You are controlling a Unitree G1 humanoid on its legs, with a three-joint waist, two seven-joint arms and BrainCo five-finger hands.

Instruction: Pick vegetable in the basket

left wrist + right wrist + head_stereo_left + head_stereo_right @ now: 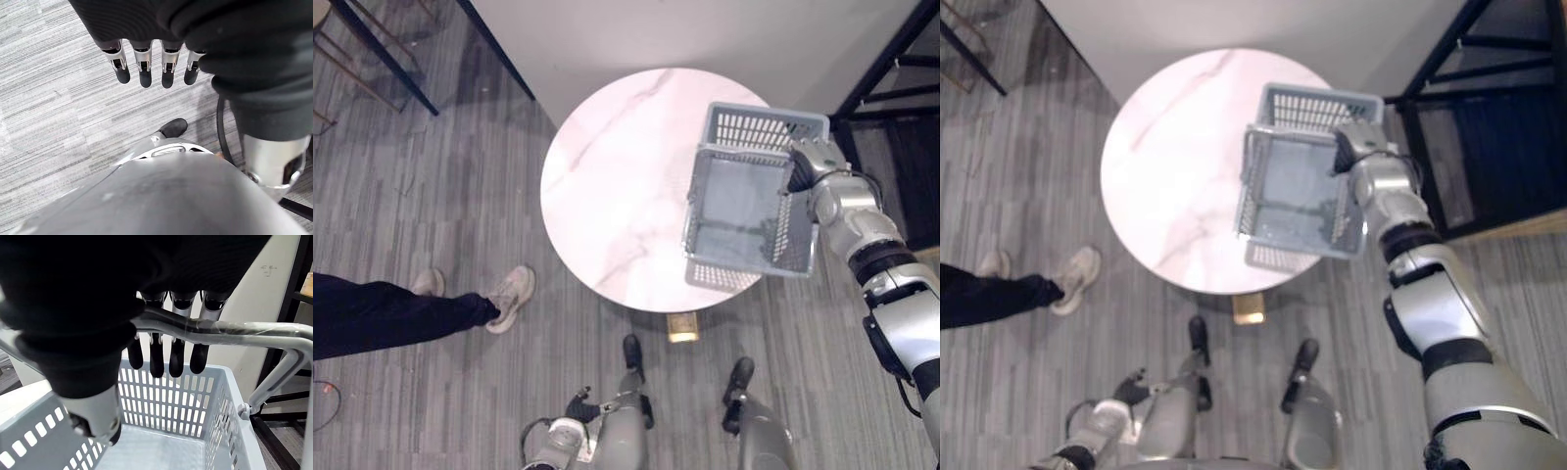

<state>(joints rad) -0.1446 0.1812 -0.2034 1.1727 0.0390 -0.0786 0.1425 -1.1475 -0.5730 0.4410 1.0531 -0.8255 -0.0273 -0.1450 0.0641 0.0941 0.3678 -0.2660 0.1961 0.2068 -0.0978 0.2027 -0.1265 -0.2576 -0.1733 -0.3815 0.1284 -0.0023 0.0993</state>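
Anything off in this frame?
The basket stands on the table, the right hand closing on its handle, and its bottom is bare, which is odd for a picking task. The left hand hangs low, fingers straight. Nothing spilled or damaged.

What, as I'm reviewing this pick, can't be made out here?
- Part of the table under the basket: hidden by it in both eye views.
- The basket floor: partly hidden by the right hand, which is closing on the handle, in the right wrist view.
- The person: cut off by the eye views' left edge; a leg and shoes show.
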